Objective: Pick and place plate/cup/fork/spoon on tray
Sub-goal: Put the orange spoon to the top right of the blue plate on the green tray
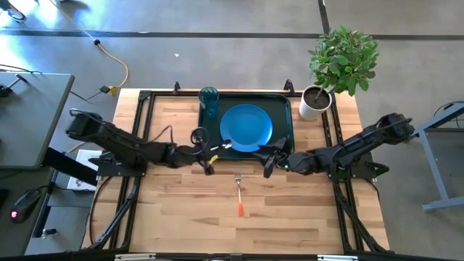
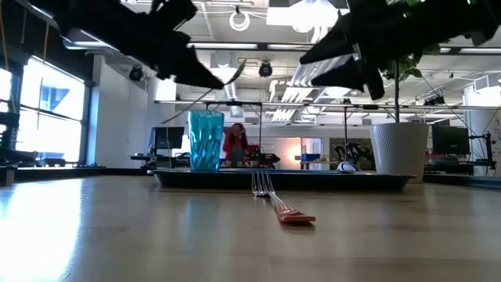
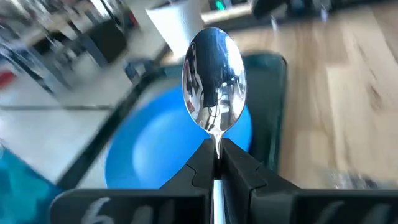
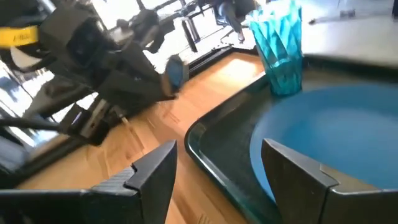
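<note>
Between my left gripper's (image 3: 214, 163) fingers, the spoon (image 3: 214, 81) sits pinched at its thin neck, hovering over the plate (image 1: 246, 127) on the tray (image 1: 281, 101). Light, stiff, probably slippery metal. Right gripper (image 4: 217, 165) hangs released nearby.

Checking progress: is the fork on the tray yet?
No. The fork lies flat on the bare table, in front of the tray.

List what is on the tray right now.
On the tray sit the plate and, in a far corner, the cup. The spoon is clamped in the left gripper above the plate's edge; the fork lies on the table. Anything under the plate is hidden.
</note>
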Controlling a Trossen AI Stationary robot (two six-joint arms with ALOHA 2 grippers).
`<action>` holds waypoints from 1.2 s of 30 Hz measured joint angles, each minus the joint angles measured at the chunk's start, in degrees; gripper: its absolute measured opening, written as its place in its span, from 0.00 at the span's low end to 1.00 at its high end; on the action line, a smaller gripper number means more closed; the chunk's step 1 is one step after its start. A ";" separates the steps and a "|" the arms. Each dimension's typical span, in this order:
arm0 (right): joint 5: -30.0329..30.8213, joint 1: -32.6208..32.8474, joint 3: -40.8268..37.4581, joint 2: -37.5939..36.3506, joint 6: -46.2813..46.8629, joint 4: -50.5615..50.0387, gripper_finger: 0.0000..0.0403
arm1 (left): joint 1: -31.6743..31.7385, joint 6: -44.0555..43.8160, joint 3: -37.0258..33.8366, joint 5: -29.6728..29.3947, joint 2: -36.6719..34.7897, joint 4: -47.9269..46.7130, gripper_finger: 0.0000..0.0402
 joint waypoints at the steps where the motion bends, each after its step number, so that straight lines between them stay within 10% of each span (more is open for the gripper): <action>1: -0.02 0.00 1.47 0.00 -1.77 -1.81 0.56 | -0.01 1.32 0.24 -0.74 2.07 3.86 0.02; 13: 8.91 -0.04 16.65 -0.04 -4.15 -28.87 0.56 | 0.83 12.30 14.16 -13.58 19.56 11.90 0.02; 36: 7.82 -6.54 17.63 -0.06 -9.74 -29.07 0.55 | 1.87 14.00 24.57 -9.27 25.40 12.62 0.02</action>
